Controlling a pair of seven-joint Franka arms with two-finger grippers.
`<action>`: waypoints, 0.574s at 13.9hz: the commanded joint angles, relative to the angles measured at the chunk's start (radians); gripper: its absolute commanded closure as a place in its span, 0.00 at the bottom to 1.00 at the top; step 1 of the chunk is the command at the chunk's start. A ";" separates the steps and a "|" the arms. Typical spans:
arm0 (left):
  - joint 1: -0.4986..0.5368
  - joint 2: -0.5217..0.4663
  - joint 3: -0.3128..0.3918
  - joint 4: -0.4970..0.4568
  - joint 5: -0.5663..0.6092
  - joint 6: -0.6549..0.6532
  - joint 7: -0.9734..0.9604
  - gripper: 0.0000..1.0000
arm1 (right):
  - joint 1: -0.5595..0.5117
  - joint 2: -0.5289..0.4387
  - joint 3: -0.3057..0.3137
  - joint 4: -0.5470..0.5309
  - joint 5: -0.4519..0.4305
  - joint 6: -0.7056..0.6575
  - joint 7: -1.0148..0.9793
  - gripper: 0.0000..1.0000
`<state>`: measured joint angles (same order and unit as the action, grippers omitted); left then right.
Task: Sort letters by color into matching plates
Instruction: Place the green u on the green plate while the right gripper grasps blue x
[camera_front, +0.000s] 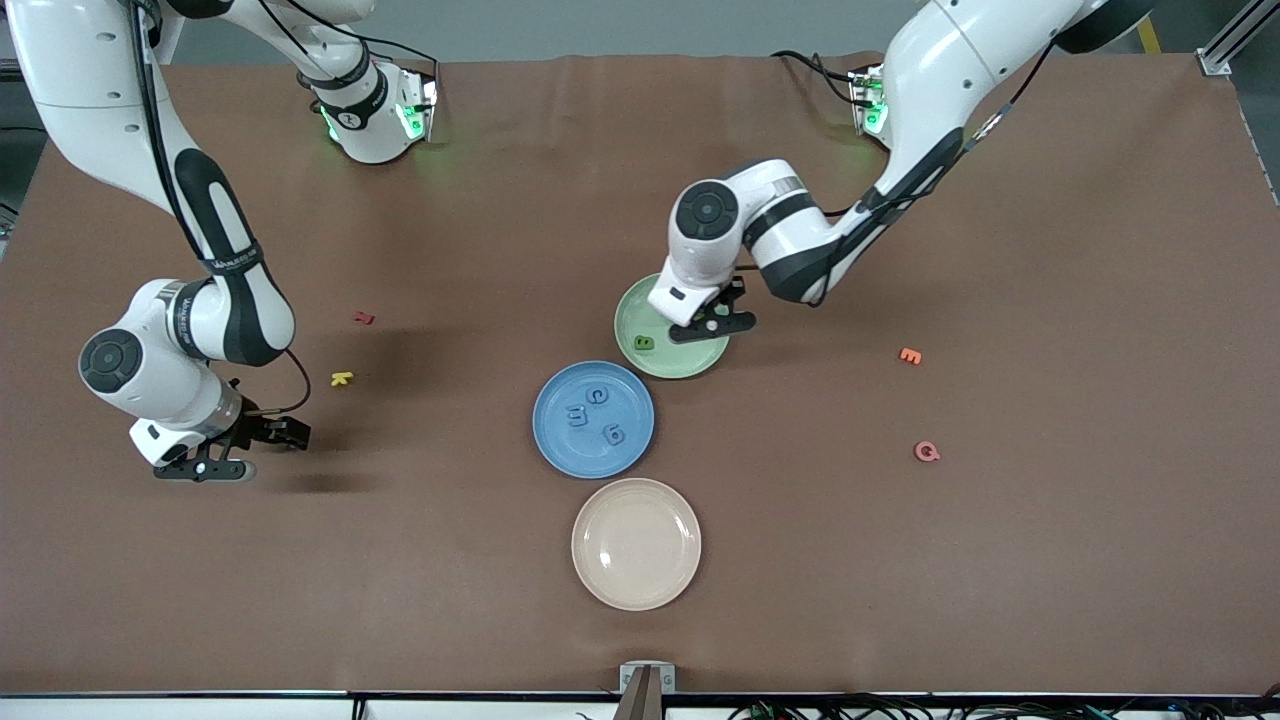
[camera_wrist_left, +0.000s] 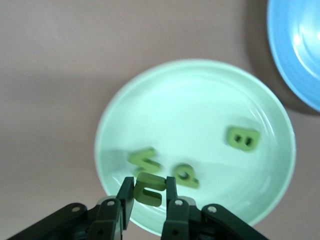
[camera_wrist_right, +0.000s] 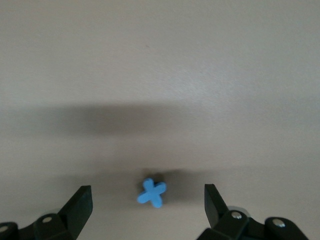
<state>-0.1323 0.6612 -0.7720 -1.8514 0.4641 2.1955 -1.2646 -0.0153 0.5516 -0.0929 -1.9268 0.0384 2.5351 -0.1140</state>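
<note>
My left gripper (camera_front: 712, 325) hangs over the pale green plate (camera_front: 630, 345), shut on a green letter (camera_wrist_left: 149, 190). In the left wrist view my left gripper (camera_wrist_left: 149, 185) is over the green plate (camera_wrist_left: 200, 100), where three more green letters (camera_wrist_left: 243, 138) lie. The blue plate (camera_front: 545, 420) lies nearer the front camera and holds three blue letters (camera_front: 598, 396). Toward the right arm's end of the table, my right gripper (camera_front: 255, 455) is open. The right wrist view has my right gripper (camera_wrist_right: 146, 191) straddling a blue cross-shaped letter (camera_wrist_right: 151, 193) on the brown table; the fingers do not touch it.
A cream plate (camera_front: 636, 543) lies nearest the front camera. Loose red (camera_front: 364, 318) and yellow (camera_front: 342, 378) letters lie toward the right arm's end. Orange (camera_front: 910, 355) and pink (camera_front: 927, 452) ones lie toward the left arm's end.
</note>
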 joint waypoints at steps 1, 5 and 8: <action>-0.090 0.066 0.048 0.081 -0.015 -0.022 -0.048 0.82 | -0.029 0.031 0.021 -0.006 -0.009 0.043 -0.018 0.04; -0.206 0.104 0.131 0.156 -0.018 -0.020 -0.078 0.82 | -0.040 0.060 0.021 -0.018 -0.008 0.070 -0.016 0.09; -0.237 0.132 0.134 0.205 -0.038 -0.019 -0.078 0.82 | -0.038 0.060 0.022 -0.040 -0.006 0.082 -0.006 0.10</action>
<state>-0.3423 0.7701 -0.6471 -1.6984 0.4510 2.1959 -1.3399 -0.0335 0.6212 -0.0899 -1.9357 0.0383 2.5928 -0.1146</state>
